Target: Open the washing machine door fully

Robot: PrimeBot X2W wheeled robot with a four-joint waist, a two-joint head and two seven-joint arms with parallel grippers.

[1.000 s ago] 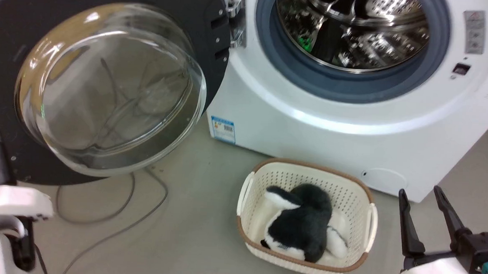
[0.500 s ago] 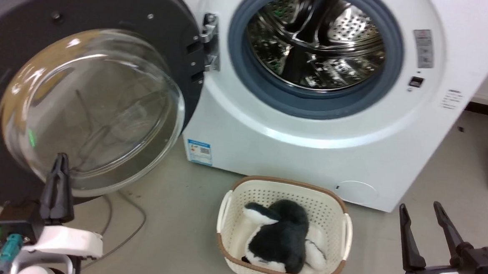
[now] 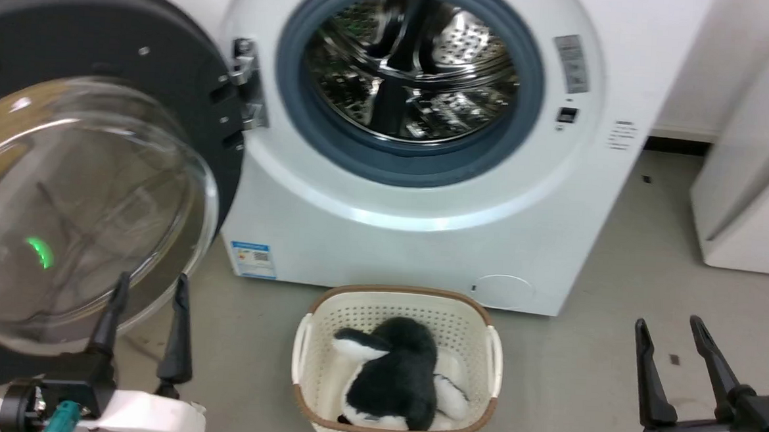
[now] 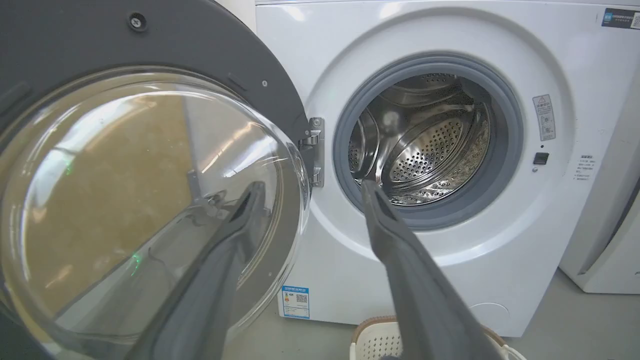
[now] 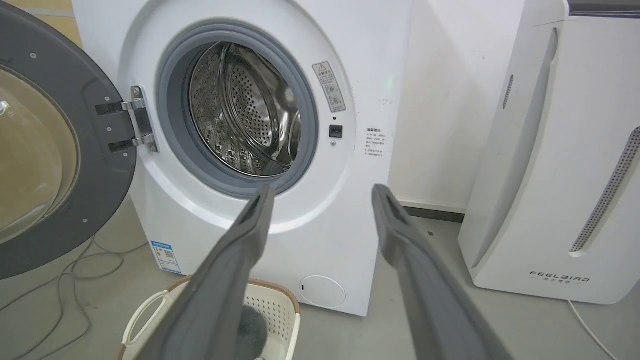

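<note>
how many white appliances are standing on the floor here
2: the washing machine, with its door swung open on the robot's left, and the FEELBAIRD appliance, standing just right of it by the wall. More may be out of frame.

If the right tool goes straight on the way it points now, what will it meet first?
Probably the washing machine: the right tool aims at its white front, just beside the drum. Nothing seems between them, though depth is unclear.

Left hand point(image 3: 152, 276) has dark tapered fingers point(image 3: 177, 343), white wrist shell point(image 3: 143, 417), teal plug point(image 3: 61, 418).
</note>
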